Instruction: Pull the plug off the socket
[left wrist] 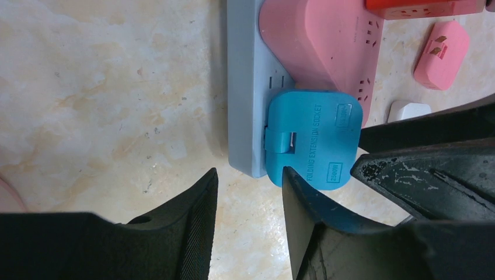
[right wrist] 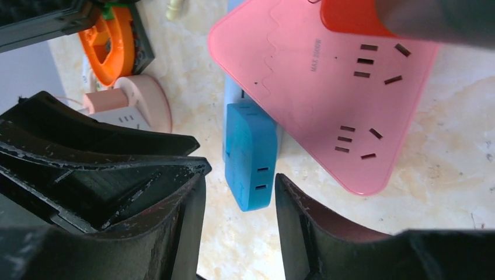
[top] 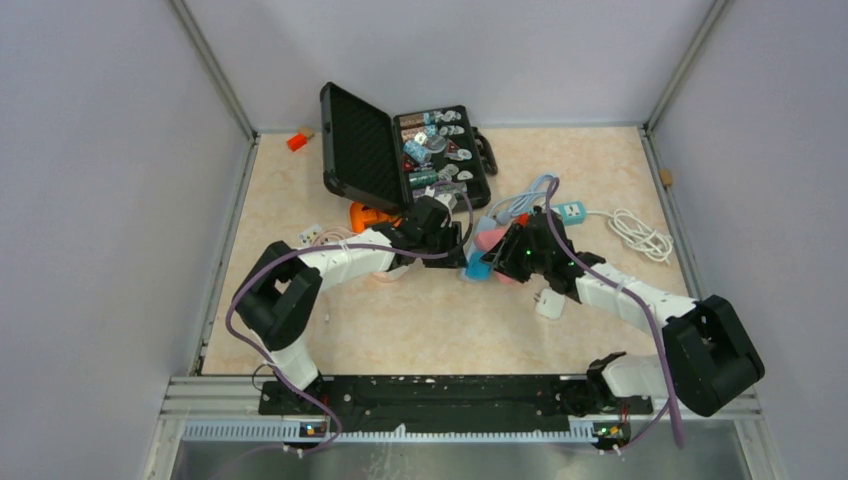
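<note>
Blue plug (right wrist: 250, 151) is seated in the side of the pale power strip (left wrist: 242, 87), directly ahead of the right gripper (right wrist: 239, 204). That gripper's jaws stand spread, with the plug's free end at the mouth of the gap and neither finger visibly touching it; a pink adapter (right wrist: 303, 87) lies just beyond. Left gripper (left wrist: 248, 198) is also spread and pinches nothing, with the strip's end just ahead of its gap. The plug is judged rigid, light and smooth-shelled, held by pin friction only: grip two opposite flat faces near the free end, brace the strip, and pull straight out.
</note>
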You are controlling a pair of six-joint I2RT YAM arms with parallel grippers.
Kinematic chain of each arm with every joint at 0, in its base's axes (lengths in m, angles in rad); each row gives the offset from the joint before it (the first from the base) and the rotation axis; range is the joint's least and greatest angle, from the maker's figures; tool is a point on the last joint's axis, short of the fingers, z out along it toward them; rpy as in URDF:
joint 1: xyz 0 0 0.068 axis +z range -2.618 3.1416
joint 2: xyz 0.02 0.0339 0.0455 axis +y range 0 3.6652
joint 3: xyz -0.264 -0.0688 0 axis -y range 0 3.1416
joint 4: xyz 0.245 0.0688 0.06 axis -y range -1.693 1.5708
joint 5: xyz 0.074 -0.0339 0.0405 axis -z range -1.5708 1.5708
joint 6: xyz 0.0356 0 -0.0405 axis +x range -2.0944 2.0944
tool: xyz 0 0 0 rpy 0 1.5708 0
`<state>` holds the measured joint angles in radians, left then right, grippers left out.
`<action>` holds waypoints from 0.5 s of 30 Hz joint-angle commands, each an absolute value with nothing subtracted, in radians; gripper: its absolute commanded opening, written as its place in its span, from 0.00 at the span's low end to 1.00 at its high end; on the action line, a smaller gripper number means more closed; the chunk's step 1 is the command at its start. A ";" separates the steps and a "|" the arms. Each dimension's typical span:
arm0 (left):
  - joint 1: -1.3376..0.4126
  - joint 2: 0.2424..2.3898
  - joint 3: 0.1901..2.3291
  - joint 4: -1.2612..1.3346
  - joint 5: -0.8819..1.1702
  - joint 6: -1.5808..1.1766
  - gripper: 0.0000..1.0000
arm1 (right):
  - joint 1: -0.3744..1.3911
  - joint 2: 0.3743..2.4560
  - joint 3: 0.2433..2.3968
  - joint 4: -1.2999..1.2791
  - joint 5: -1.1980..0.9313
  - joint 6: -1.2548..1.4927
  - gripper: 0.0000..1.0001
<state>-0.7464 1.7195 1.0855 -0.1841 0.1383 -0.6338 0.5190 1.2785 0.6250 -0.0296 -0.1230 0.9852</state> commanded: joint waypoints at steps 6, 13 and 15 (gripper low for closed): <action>-0.743 1.760 1.097 -0.131 0.153 -0.650 0.38 | 0.591 1.268 0.680 -0.170 -0.028 0.960 0.47; -0.742 1.776 1.099 -0.123 0.155 -0.651 0.35 | 0.624 1.273 0.657 -0.088 -0.032 1.002 0.49; -0.742 1.779 1.098 -0.123 0.157 -0.650 0.33 | 0.627 1.278 0.650 -0.062 -0.035 1.020 0.48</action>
<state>-0.7464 1.7748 1.0855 -0.1707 0.1429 -0.6491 0.5995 1.2785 0.6495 -0.1116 -0.0143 0.9806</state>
